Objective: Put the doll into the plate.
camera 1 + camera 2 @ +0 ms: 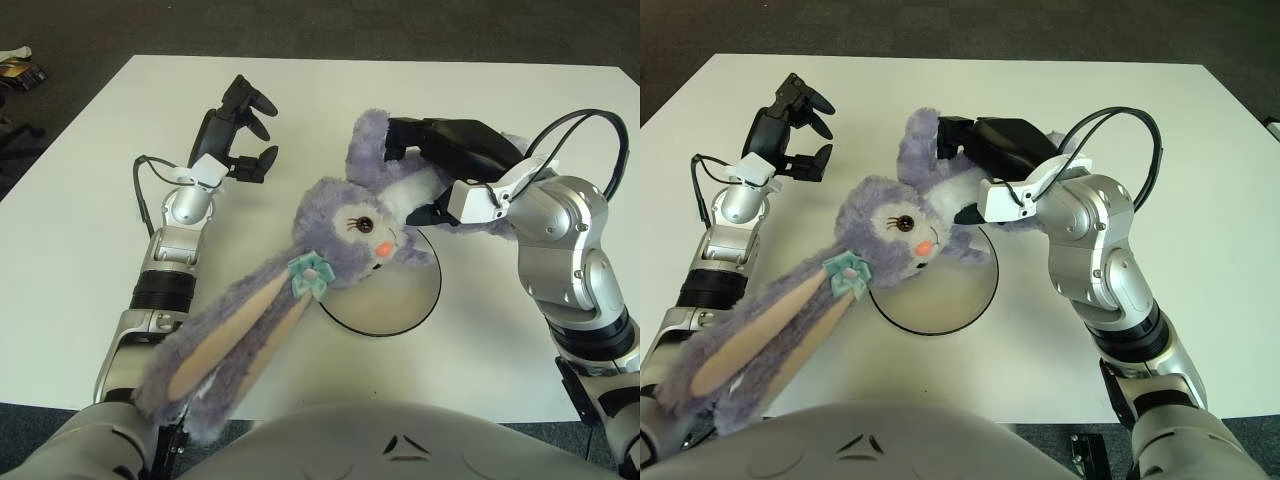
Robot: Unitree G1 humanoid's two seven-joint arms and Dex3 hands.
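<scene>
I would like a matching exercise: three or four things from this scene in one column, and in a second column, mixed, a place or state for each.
Column 1
1. right hand
2. left hand
3. doll
4. plate

Column 2
A. empty, fingers spread, left of the doll
B. flat on the table, partly covered by the doll's head
C. closed on the doll's body
D. long ears trailing toward the robot

Pairs: 1-C, 2-A, 3-D, 4-B
</scene>
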